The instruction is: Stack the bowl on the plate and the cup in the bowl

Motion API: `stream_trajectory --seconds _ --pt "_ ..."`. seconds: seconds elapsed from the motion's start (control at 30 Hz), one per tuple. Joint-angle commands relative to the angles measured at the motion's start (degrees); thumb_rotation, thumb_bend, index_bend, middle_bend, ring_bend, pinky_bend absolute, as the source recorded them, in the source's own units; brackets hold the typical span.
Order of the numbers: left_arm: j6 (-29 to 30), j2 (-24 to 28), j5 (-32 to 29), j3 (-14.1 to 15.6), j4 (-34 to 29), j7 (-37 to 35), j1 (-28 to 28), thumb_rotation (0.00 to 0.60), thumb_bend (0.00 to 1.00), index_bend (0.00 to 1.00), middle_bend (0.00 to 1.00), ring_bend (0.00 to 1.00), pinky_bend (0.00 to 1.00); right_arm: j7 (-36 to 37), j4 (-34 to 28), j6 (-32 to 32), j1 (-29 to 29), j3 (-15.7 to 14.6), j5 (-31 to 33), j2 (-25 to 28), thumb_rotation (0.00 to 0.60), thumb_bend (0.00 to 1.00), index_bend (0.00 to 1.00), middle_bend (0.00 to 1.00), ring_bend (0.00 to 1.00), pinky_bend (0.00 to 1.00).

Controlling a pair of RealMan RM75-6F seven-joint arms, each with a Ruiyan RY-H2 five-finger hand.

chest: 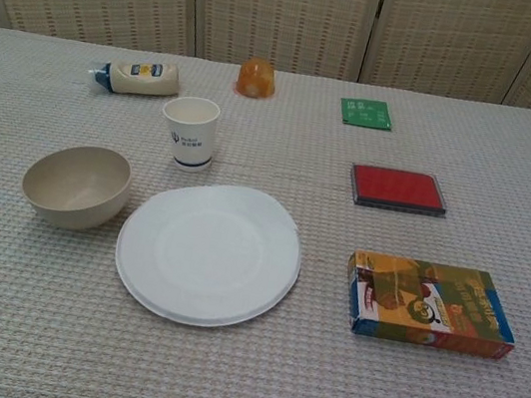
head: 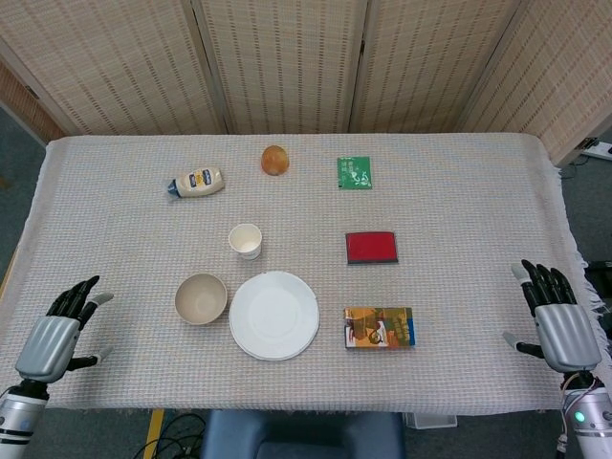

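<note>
A white plate (head: pixel 273 315) lies flat on the cloth-covered worktop (head: pixel 459 239), a little toward the near edge from the middle. The beige bowl (head: pixel 201 298) sits upright just beside the plate at its 9 o'clock, apart from it, and the white paper cup (head: pixel 245 240) stands upright near the plate at about 11 o'clock, separate from both; nothing is stacked yet. At the plate's 3 o'clock lies a colourful printed box (head: pixel 379 327), and beyond that box, at its 12 o'clock, a red flat case (head: pixel 371 247). Along the far side, a squeeze bottle (head: pixel 196 182) lies on its side at the cup's 11 o'clock, an orange rounded object (head: pixel 275 160) sits at the cup's 12 o'clock, and a green packet (head: pixel 354 173) lies at 2 o'clock. The left hand (head: pixel 59 330) is at the worktop's near left corner, fingers spread wide, holding nothing. The right hand (head: pixel 557 318) is at the near right edge, fingers extended and apart, also empty. Both hands are well apart from the dishes, and neither shows in the chest view.
</note>
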Motion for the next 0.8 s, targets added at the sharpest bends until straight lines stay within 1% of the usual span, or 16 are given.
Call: stream_trajectory --seconds 0.03,0.17,0.27,0.4,0.5,0.63,0.8 --pt "-1.6 -2.5 2.2 -0.5 3.4 -2.7 -3.1 0.600 0.20 0.32 0.04 0.00 0.15 0.4 0.4 -0.7 0.5 0.3 0.5 -0.1 0.600 0.07 0.00 0.02 0.00 0.00" --pt "-6.8 -4.6 1.2 -0.7 6.0 -5.1 -6.4 0.600 0.21 0.37 0.04 0.00 0.15 0.8 0.7 -1.6 0.9 0.2 0.7 -0.1 0.600 0.07 0.00 0.02 0.00 0.00" --pt "-9.7 -5.8 0.5 -0.6 7.3 -6.0 -8.2 0.600 0.22 0.39 0.04 0.00 0.15 0.8 0.8 -1.5 0.9 0.2 0.6 -0.1 0.600 0.07 0.00 0.02 0.00 0.00" --pt "-10.6 -7.4 0.6 -0.7 8.3 -5.8 -9.5 0.600 0.23 0.39 0.03 0.00 0.15 1.0 0.6 -1.4 0.8 0.1 0.6 0.2 0.600 0.07 0.00 0.02 0.00 0.00" --pt "-11.2 -9.9 2.0 -0.7 10.2 -6.5 -11.5 0.600 0.27 0.41 0.03 0.00 0.15 1.2 0.4 -0.9 0.5 -0.2 0.1 0.5 0.600 0.07 0.00 0.02 0.00 0.00" --pt "-11.5 -11.8 2.7 -0.8 12.2 -6.4 -13.0 0.600 0.34 0.46 0.03 0.00 0.15 1.8 0.4 -0.8 0.5 -0.3 -0.1 0.8 0.600 0.07 0.00 0.02 0.00 0.00" --pt "-11.5 -13.1 2.7 -0.9 12.4 -4.9 -14.3 0.600 0.36 0.47 0.03 0.00 0.15 2.5 0.6 -0.7 0.5 -0.2 0.1 1.0 0.600 0.07 0.00 0.02 0.00 0.00"
